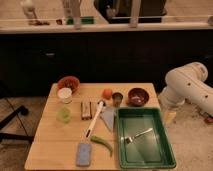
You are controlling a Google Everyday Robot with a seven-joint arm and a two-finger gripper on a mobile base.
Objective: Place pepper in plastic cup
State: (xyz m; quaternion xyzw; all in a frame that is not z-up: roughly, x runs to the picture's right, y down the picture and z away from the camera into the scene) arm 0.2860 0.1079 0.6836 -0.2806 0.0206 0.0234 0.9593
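The green chili pepper (102, 143) lies on the wooden table (55, 150) near the front, between the blue sponge (84, 153) and the green tray (170, 150). A pale green see-through plastic cup (63, 115) stands upright at the table's left, a few hands' widths from the pepper. A white cup (65, 95) stands just behind it. My white arm (187, 85) reaches in from the right. My gripper (169, 115) hangs beside the table's right edge, far from the pepper and the cup.
A red bowl (68, 83), an orange (107, 93), a metal cup (117, 98) and a dark red bowl (138, 96) line the back. A brown block (86, 110), a white-handled brush (96, 119) and a grey cloth (107, 119) lie mid-table. A fork (137, 135) lies in the tray.
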